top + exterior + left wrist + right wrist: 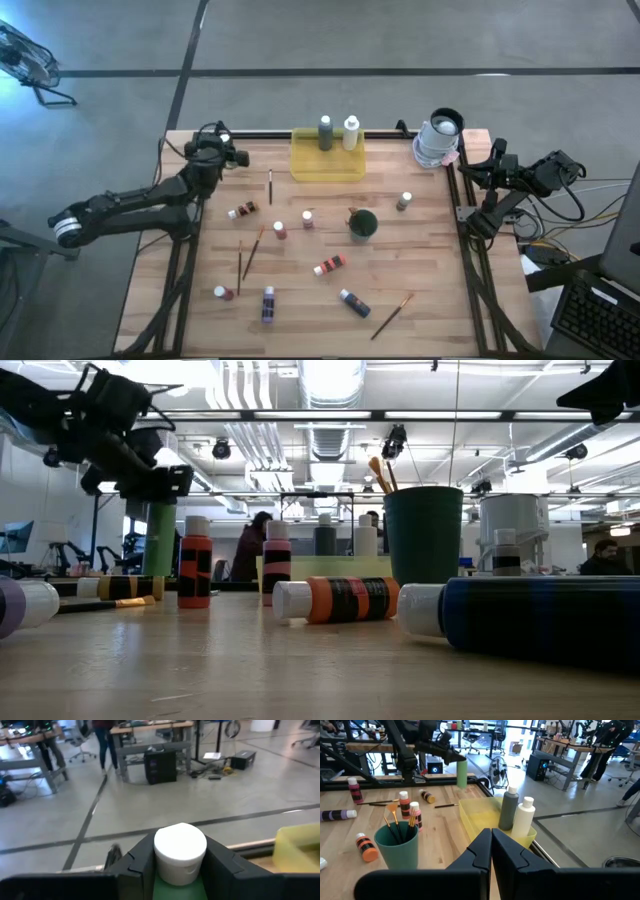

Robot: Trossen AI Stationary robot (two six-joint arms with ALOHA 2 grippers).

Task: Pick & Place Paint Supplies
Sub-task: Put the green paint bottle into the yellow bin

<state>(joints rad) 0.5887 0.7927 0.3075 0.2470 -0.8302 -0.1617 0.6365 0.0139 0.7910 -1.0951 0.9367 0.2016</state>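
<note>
My left gripper (216,150) is over the table's far left corner, shut on a green paint bottle (158,540) with a white cap (180,851); the high view shows the cap but hides most of the bottle under the gripper. Other small paint bottles stand or lie on the wood, among them an orange one (330,265), a blue one (354,302) and a purple one (268,305). Thin brushes (253,252) lie flat among them. A grey bottle (325,132) and a white bottle (351,132) stand in the yellow tray (327,168). My right gripper (491,840) waits shut at the table's right edge. My left gripper pinches the green bottle's top end between its two fingers (142,865), at the cap and the green shoulder just below it (177,889). The fingers come about level from the table's left side. The bottle hangs upright below them (462,774) and looks lifted off the wood.
A dark green cup (362,224) with brushes standing in it sits mid-table right of centre. A white round container (440,138) stands at the far right corner. People and desks show in the room beyond the table.
</note>
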